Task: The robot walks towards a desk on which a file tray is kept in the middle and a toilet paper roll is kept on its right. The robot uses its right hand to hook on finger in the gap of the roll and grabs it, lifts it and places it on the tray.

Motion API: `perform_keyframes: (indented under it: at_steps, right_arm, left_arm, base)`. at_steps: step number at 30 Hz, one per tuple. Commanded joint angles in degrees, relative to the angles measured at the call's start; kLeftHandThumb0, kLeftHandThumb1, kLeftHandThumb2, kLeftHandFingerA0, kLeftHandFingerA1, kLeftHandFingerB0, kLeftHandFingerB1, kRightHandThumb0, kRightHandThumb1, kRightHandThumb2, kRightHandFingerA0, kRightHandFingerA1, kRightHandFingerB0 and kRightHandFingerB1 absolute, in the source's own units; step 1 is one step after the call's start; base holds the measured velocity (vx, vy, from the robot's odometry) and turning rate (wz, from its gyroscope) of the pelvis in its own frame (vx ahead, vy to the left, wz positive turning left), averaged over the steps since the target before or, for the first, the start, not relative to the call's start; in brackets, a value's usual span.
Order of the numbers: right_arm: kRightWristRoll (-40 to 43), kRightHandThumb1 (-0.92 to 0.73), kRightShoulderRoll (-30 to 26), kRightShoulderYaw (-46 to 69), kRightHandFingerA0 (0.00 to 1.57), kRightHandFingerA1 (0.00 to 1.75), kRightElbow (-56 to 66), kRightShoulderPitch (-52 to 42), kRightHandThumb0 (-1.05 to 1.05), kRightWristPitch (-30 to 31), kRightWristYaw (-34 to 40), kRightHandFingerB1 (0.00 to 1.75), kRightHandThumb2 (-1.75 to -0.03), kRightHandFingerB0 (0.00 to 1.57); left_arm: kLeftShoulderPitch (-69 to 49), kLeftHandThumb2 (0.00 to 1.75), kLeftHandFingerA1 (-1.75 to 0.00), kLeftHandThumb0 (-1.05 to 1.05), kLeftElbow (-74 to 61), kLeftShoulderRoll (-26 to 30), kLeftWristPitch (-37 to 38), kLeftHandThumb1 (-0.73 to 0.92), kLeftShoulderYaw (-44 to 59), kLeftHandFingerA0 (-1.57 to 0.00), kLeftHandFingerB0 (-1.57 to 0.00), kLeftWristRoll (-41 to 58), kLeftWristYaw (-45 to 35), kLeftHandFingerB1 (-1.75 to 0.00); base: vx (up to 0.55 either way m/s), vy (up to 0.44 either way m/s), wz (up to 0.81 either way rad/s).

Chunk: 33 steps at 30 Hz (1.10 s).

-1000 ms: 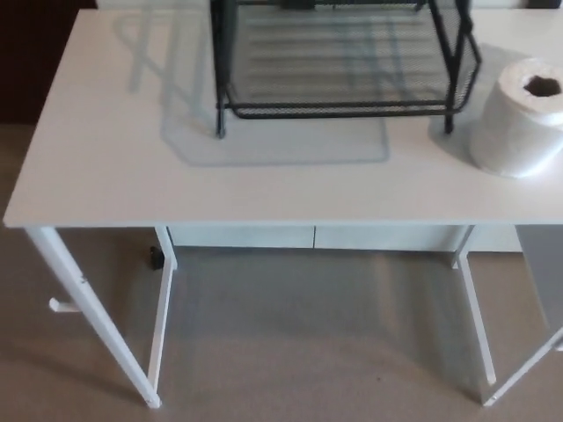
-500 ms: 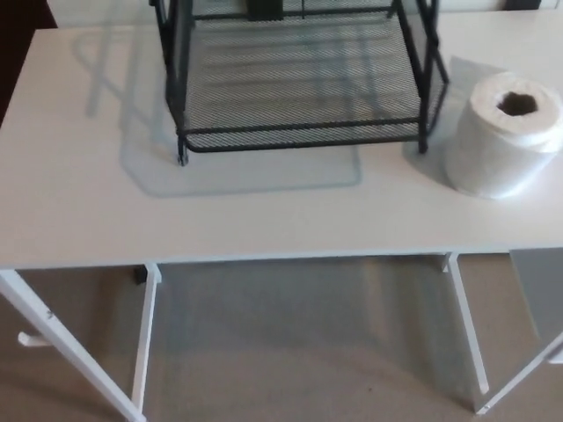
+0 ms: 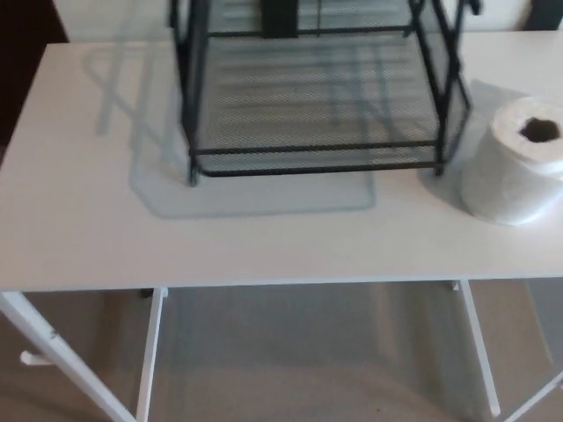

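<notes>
A black wire-mesh file tray (image 3: 317, 163) stands in the middle of a white desk (image 3: 106, 220), its upper frame cut off by the top of the head view. To its right a white toilet paper roll (image 3: 517, 163) stands upright on the desk, its dark core hole facing up, close to the picture's right edge. A small gap separates roll and tray. Neither of my hands shows anywhere.
The desk's front edge runs across the picture below the middle. White desk legs (image 3: 148, 352) and a beige carpet floor (image 3: 308, 360) show under it. A dark area (image 3: 22, 53) lies beyond the desk's left edge.
The whole picture has shifted as the camera moved: the desk's front edge sits lower than before, and tray and roll have slid slightly right and down. Nothing on the desk has moved.
</notes>
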<state>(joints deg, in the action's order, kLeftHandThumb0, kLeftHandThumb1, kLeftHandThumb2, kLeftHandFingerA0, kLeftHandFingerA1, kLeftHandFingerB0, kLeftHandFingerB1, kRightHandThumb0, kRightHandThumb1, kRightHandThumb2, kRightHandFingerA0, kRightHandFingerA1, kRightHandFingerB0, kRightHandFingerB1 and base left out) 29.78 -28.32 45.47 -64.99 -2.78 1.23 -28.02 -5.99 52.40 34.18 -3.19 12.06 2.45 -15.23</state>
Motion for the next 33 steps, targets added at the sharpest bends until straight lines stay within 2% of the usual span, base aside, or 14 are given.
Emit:
perform_keyframes:
  at_steps: [1, 11, 12, 13, 19, 20, 22, 23, 33]
  right_arm:
    - [0.87, -0.67, -1.06, 0.13, 0.73, 1.34, 0.25, -0.09, -0.37, -1.09, 0.15, 0.98, -0.78, 0.48]
    - [0.79, -0.67, -1.22, -0.04, 0.73, 1.34, 0.21, 0.19, -0.37, -1.04, 0.23, 0.98, -0.78, 0.48]
    - [0.78, -0.67, -1.22, -0.04, 0.73, 1.34, 0.20, 0.19, -0.37, -1.04, 0.23, 0.98, -0.78, 0.48]
    - [0.79, -0.67, -1.22, -0.04, 0.73, 1.34, 0.20, 0.19, -0.37, -1.04, 0.23, 0.98, -0.78, 0.48]
    - [0.74, -0.67, -1.25, -0.08, 0.73, 1.34, 0.13, 0.13, -0.37, -1.08, 0.24, 0.98, -0.78, 0.48]
    - [0.74, -0.67, -1.25, -0.08, 0.73, 1.34, 0.12, 0.13, -0.37, -1.09, 0.25, 0.98, -0.78, 0.48]
    - [0.72, -0.67, -1.32, -0.12, 0.73, 1.34, 0.16, 0.13, -0.37, -1.07, 0.22, 0.98, -0.78, 0.48]
    - [0.72, -0.67, -1.33, -0.12, 0.73, 1.34, 0.15, 0.13, -0.37, -1.07, 0.22, 0.98, -0.78, 0.48]
    - [0.67, -0.67, -1.47, -0.20, 0.73, 1.34, 0.24, 0.40, -0.37, -1.01, 0.28, 0.98, -0.78, 0.48]
  left_arm:
    - [0.02, 0.70, -0.47, -0.77, -0.24, 0.29, -1.95, 0.92, -0.07, -0.19, -0.12, -0.32, 0.05, -0.37]
    - [0.32, 0.70, -0.50, -0.80, 1.55, 0.43, 0.06, 0.92, -1.03, -0.21, -0.12, -1.18, 0.62, -0.39]
    - [0.42, 1.02, -0.54, -0.81, 1.42, 0.35, -0.29, 0.75, -0.87, -0.18, -0.12, -0.98, 0.82, -0.48]
    - [0.47, 0.70, -0.50, -0.81, 1.53, 0.35, -0.26, 0.92, -0.87, -0.21, -0.12, -0.97, 0.83, -0.39]
    - [0.12, 0.71, -0.49, -0.77, 1.50, 0.35, 0.47, 0.92, -1.01, -0.22, -0.14, -0.91, 0.95, -0.39]
    - [0.08, 1.02, -0.54, -0.80, 1.40, 0.31, 0.30, 0.75, -0.93, -0.17, -0.12, -0.81, 0.98, -0.48]
    - [0.01, 1.02, -0.54, -0.80, 1.96, 0.16, 0.76, 0.75, -0.77, -0.18, -0.13, -0.66, 1.05, -0.48]
    - [0.12, 0.69, -0.49, -0.81, 1.97, 0.21, 0.43, 0.91, -0.93, -0.22, -0.13, -0.86, 1.20, -0.38]
    - [1.13, 0.65, -0.52, -0.83, 3.61, 0.11, 0.49, 0.92, -0.62, -0.23, -0.15, -0.46, 1.19, -0.40]
  base:
    - [0.05, -0.171, 0.06]
    - [0.02, -0.031, -0.02]
    - [0.04, 0.121, -0.08]
    - [0.06, 0.152, 0.01]
    - [0.04, 0.195, 0.03]
    - [0.07, 0.123, -0.06]
    - [0.04, 0.076, 0.07]
    - [0.00, 0.000, 0.00]
    - [0.00, -0.008, 0.00]
